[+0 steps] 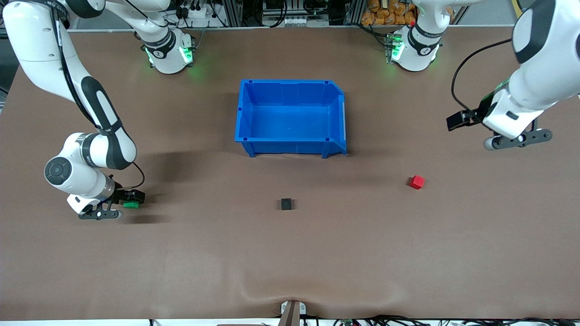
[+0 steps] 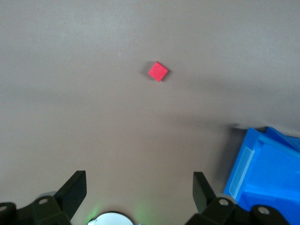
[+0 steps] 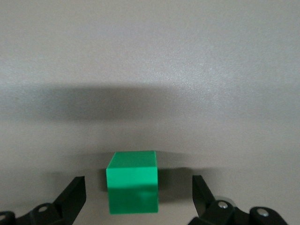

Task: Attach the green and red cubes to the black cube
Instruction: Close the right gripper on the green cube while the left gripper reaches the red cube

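Note:
The green cube (image 1: 131, 204) lies on the table toward the right arm's end. My right gripper (image 1: 123, 202) is low at it, open, with the cube (image 3: 132, 187) between its fingers (image 3: 75, 192) and a gap on each side. The black cube (image 1: 286, 204) lies near the table's middle, nearer the front camera than the blue bin. The red cube (image 1: 417, 182) lies toward the left arm's end. My left gripper (image 1: 519, 139) hangs open and empty in the air over that end; its wrist view shows the red cube (image 2: 158, 71) well ahead of the gripper (image 2: 139, 180).
The blue bin (image 1: 290, 83) stands empty in the middle of the table, farther from the front camera than the cubes; a corner of it shows in the left wrist view (image 2: 267, 168). The table is brown.

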Motion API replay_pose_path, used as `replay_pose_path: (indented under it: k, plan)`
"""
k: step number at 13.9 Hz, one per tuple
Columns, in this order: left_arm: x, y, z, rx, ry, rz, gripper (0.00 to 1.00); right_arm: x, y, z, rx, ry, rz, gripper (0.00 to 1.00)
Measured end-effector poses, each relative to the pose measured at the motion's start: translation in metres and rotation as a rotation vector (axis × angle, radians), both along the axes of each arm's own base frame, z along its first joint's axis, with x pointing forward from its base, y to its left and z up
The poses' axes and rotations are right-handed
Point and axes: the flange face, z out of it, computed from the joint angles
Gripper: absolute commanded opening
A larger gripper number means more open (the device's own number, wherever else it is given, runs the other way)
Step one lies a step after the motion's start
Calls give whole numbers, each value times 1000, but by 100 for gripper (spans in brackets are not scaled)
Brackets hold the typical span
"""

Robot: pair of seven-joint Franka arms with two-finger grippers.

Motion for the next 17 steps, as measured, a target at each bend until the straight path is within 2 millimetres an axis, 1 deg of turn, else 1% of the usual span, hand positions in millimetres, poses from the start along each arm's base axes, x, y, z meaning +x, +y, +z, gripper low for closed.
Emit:
replay_pose_path:
  k: [4,7,9,10,11,13,14,15,16,17]
  plan:
    - [0,12,-52,3,8,70,100,-2,-1,-3,2,15,-2,100]
    - [8,21,-94,2,8,155,100,-3,2,-5,5,29,1,100]
    - [15,21,-122,5,8,249,100,-3,2,-5,5,30,1,100]
    - [19,21,-135,6,11,288,100,-3,2,-5,5,30,1,96]
    - [22,20,-149,7,18,320,100,-3,2,-5,5,30,2,89]
    - [27,20,-174,11,31,387,100,-3,2,-5,5,30,2,65]
    - [29,20,-185,13,34,421,100,-3,2,-5,6,31,2,43]
    - [31,20,-194,15,35,456,100,-4,2,-5,6,33,2,24]
    - [33,19,-203,17,33,497,100,-3,3,-5,6,35,2,11]
    - [35,18,-211,19,33,532,100,-2,4,-2,7,36,4,0]
